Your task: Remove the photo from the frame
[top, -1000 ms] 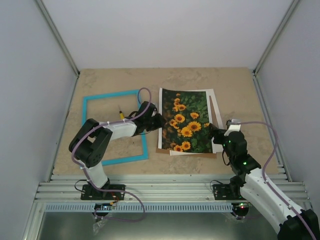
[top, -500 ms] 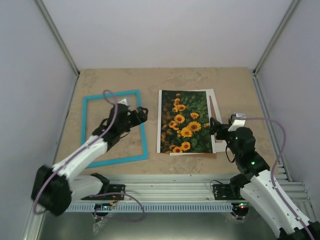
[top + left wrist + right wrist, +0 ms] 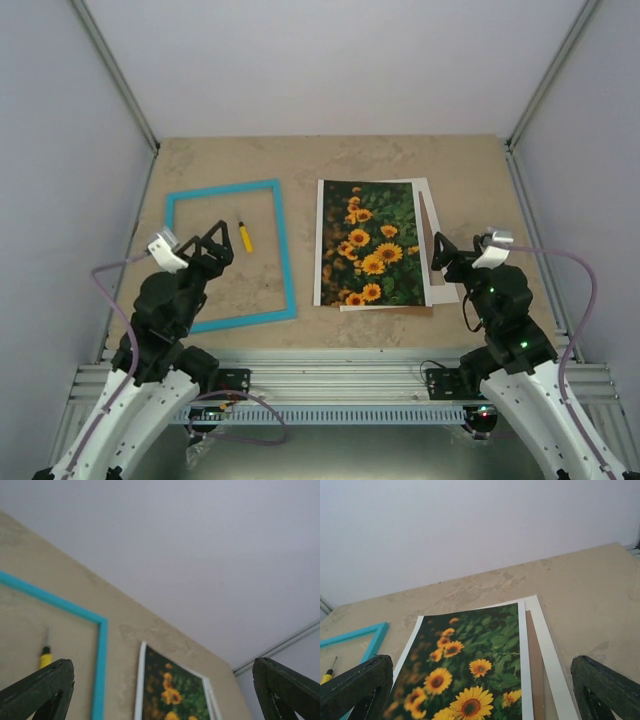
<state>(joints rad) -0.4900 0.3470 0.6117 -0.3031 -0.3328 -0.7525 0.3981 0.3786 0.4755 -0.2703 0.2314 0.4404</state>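
The photo (image 3: 368, 243), a sunflower print, lies flat on the table right of centre, on a white mat (image 3: 443, 291) and a brown backing board (image 3: 431, 222). The turquoise frame (image 3: 285, 250) lies empty on the left, apart from the photo. My left gripper (image 3: 210, 243) hovers open above the frame's near-left part, holding nothing. My right gripper (image 3: 452, 256) stands open just beyond the photo's right edge, also empty. The left wrist view shows the frame (image 3: 102, 650) and the photo (image 3: 172, 695) ahead of the left gripper (image 3: 162, 700). In the right wrist view the photo (image 3: 470, 650) lies ahead of the right gripper (image 3: 480, 695).
A small yellow-handled screwdriver (image 3: 245, 237) lies on the tabletop inside the frame's opening, also seen as the screwdriver (image 3: 45, 656) from the left wrist. Grey walls close the table on three sides. Metal rails run along the near edge by the arm bases.
My left arm has drawn back from the photo's left edge to the near left above the frame, and its gripper has opened. The right arm has pulled back slightly.
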